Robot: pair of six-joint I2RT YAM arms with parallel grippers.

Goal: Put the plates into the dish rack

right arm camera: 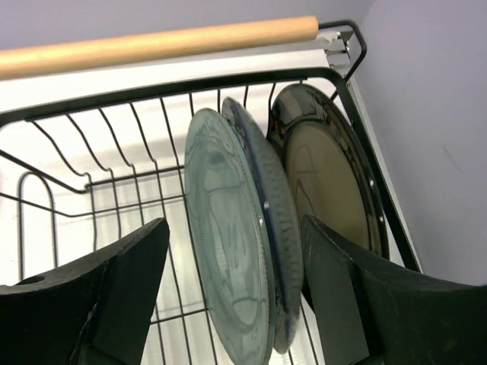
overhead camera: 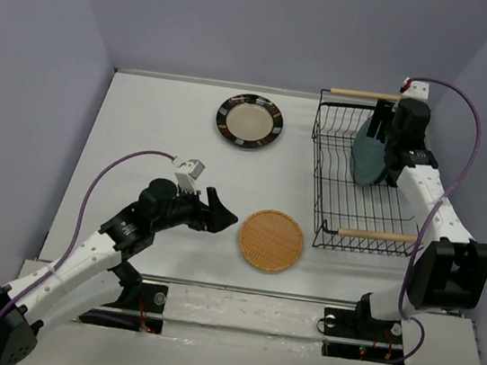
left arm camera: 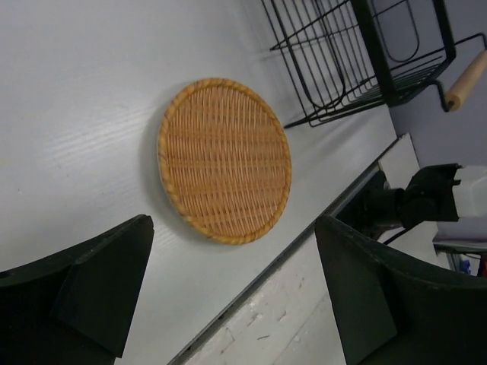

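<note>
The round orange woven wicker plate (overhead camera: 272, 240) lies flat on the white table (overhead camera: 161, 125). It is just beside the left gripper (overhead camera: 222, 208), on the side toward the black wire dish rack (overhead camera: 339, 210). The left gripper points right at it. A round plate has no long side, so the edge that faces the fingers is the one to go for. The left arm is much nearer to this plate than the right arm. It is bent low and reaches out across the table. Its jaws are as wide as they go, with nothing in them.

The right gripper (right arm camera: 233, 228) hangs over the far end of the dish rack and points mostly sideways. Its jaws are apart, one on each side of the standing plates, and they hold nothing. Three plates stand on edge there, close together. There is a round teal-blue plate (right arm camera: 224, 251), a plate with a dark blue edge (right arm camera: 278, 213) right behind it, and a cream plate with a dark brown rim (right arm camera: 327, 175) at the end.

One more cream plate with a brown striped rim (overhead camera: 249, 121) lies flat at the far side of the table, well apart from both grippers.

I think the wicker plate comes next. It lies flat, so a finger may have to slip under its edge, and that could be hard.
</note>
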